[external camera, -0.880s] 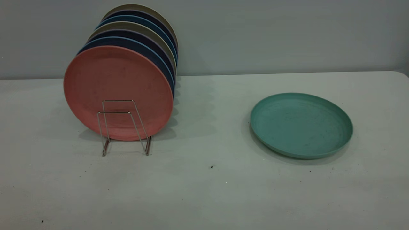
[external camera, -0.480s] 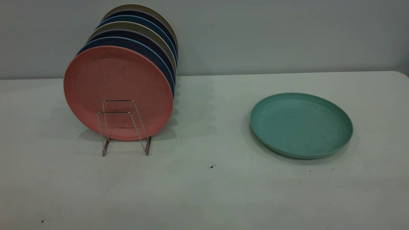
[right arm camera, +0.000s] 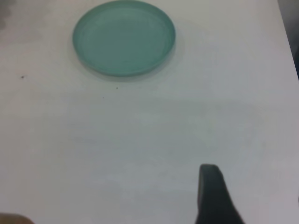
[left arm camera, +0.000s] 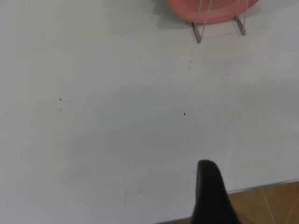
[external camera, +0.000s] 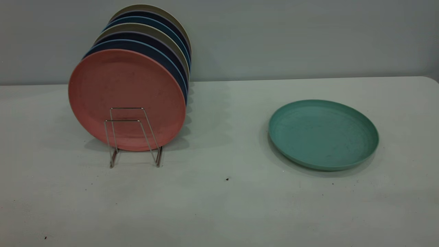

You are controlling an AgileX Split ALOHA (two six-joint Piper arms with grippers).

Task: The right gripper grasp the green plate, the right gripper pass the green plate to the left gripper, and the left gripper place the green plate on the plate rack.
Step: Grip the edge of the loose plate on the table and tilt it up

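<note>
With the green plate (external camera: 323, 133) lying flat on the counter (external camera: 219, 192) at 3 o'clock of the plate rack (external camera: 133, 137), approach its rim low with the right gripper (right arm camera: 212, 196), finger spacing indeterminate, pinching firmly.

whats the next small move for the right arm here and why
Probably bring the right gripper forward toward the green plate's near rim. The plate lies flat on the table, untouched, apart from the plate rack, and the gripper is well short of it.
</note>
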